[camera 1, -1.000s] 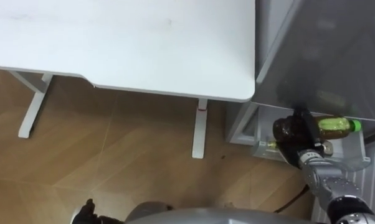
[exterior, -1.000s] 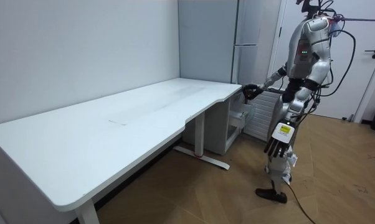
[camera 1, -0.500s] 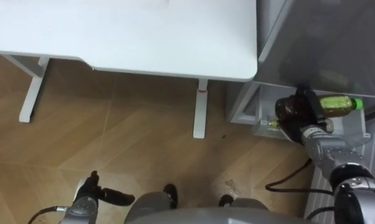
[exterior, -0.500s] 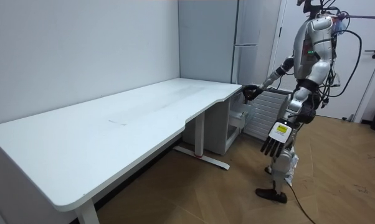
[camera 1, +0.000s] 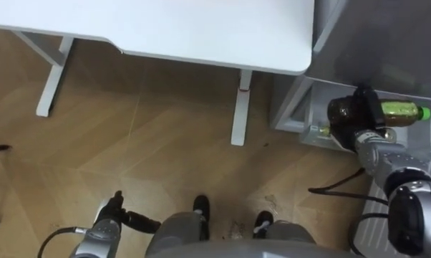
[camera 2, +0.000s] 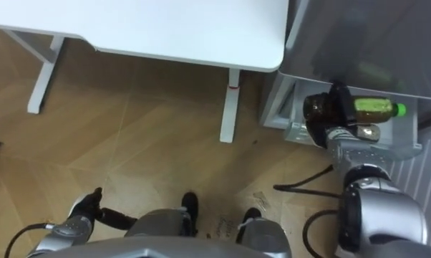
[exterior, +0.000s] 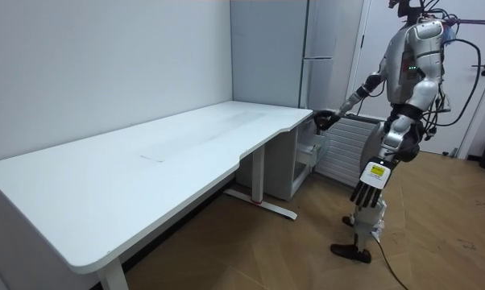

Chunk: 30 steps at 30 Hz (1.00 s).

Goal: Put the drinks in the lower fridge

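Observation:
A clear bottle of brown drink with a yellow-green label and a green cap lies sideways inside the open lower fridge compartment. My right hand is curled round its near end, arm stretched forward from the right. The same bottle and right hand show in the right eye view. In the room view I stand by the grey fridge, right hand at its lower opening. My left hand hangs at my side with fingers spread; it also shows at the lower left.
A white table stands left of the fridge, its leg close to the compartment. A white ribbed panel stands beside the opening. Wooden floor lies open under and before the table.
The eye views have shifted, showing more of the floor and my feet. In the room view my body has drawn upright and my left arm swung to that view's right. The right hand keeps the bottle in the compartment.

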Tool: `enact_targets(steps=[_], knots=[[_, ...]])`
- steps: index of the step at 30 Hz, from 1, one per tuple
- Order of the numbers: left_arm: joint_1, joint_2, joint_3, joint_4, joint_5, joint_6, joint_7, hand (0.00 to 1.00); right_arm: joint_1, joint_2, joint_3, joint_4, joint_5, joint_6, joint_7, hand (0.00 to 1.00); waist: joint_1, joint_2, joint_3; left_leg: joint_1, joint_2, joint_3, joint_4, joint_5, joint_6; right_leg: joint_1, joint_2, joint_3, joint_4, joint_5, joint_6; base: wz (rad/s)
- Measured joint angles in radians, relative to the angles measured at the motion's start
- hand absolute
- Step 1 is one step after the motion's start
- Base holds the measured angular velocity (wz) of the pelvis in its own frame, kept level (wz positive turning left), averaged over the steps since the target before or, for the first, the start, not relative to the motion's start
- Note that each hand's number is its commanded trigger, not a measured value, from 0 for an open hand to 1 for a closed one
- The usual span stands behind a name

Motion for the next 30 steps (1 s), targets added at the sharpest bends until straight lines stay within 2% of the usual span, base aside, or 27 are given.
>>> enact_targets(steps=[1,3,5,7,9,13,17,20,24,30], knots=[[-0.002,0.000,0.000,0.002,0.000,-0.002,0.000,0.00,0.001,0.003,0.002,0.000,0.002,-0.007,0.002,1.00,0.003,-0.001,-0.0008,0.000,0.001,0.002,-0.002,0.001,0.000,-0.001,0.000,0.000,-0.001,0.002,-0.001,-0.05],[-0.013,0.000,-0.004,0.016,0.000,-0.006,0.002,0.00,0.003,0.028,0.003,-0.005,-0.001,-0.046,0.008,1.00,0.004,-0.003,-0.0020,-0.001,0.002,0.003,-0.003,0.004,-0.001,-0.005,0.000,-0.001,0.000,0.005,-0.003,-0.02],[-0.024,-0.001,-0.007,0.017,-0.007,-0.014,0.002,0.00,0.011,0.036,0.007,-0.012,-0.003,-0.059,-0.013,1.00,0.009,-0.002,-0.0029,0.000,0.002,0.004,-0.004,0.006,-0.002,-0.006,0.001,0.000,-0.001,0.006,0.000,0.02],[-0.034,-0.001,-0.013,0.017,-0.006,-0.032,0.003,0.00,0.066,0.043,0.047,-0.058,0.002,-0.084,-0.019,1.00,0.037,-0.001,-0.0042,0.002,0.002,0.004,-0.008,0.006,-0.002,-0.005,0.002,0.001,-0.002,0.008,0.002,0.00],[-0.029,-0.002,-0.013,0.018,-0.008,-0.068,0.004,0.00,0.143,0.065,0.082,-0.100,0.008,-0.095,-0.011,1.00,0.059,-0.001,-0.0052,0.013,0.003,0.017,-0.026,0.011,0.003,0.002,0.002,0.011,-0.002,0.010,-0.004,-0.05],[-0.009,-0.005,-0.018,0.028,-0.030,-0.114,0.026,0.00,0.267,0.117,0.154,-0.180,0.033,-0.117,0.002,1.00,0.061,0.004,-0.0079,0.019,0.001,0.022,-0.044,0.012,0.003,0.003,0.000,0.013,-0.007,0.004,-0.004,-0.02],[-0.014,-0.022,-0.035,0.059,-0.048,-0.157,0.034,0.00,0.342,0.143,0.222,-0.179,0.038,-0.129,0.037,1.00,0.060,0.005,-0.0080,0.019,0.001,0.027,-0.053,0.008,-0.001,0.004,0.001,0.012,-0.017,-0.003,-0.004,0.00],[-0.022,-0.033,-0.035,0.076,-0.051,-0.179,0.034,0.00,0.357,0.149,0.223,-0.179,0.042,-0.133,0.056,1.00,0.055,0.005,-0.0079,0.020,0.001,0.033,-0.058,0.005,-0.001,0.002,0.001,0.013,-0.020,-0.006,-0.004,-0.01],[-0.032,-0.036,-0.035,0.094,-0.066,-0.200,0.034,0.00,0.356,0.149,0.223,-0.195,0.047,-0.161,0.078,1.00,0.054,0.006,-0.0078,0.020,0.003,0.042,-0.058,-0.001,0.000,0.002,0.001,0.016,-0.023,-0.008,-0.003,-0.02],[-0.031,-0.038,-0.035,0.109,-0.066,-0.206,0.034,0.00,0.354,0.151,0.223,-0.200,0.045,-0.163,0.097,1.00,0.056,0.008,-0.0064,0.021,0.003,0.045,-0.059,-0.005,0.001,0.008,0.001,0.014,-0.033,-0.009,-0.002,0.01]])
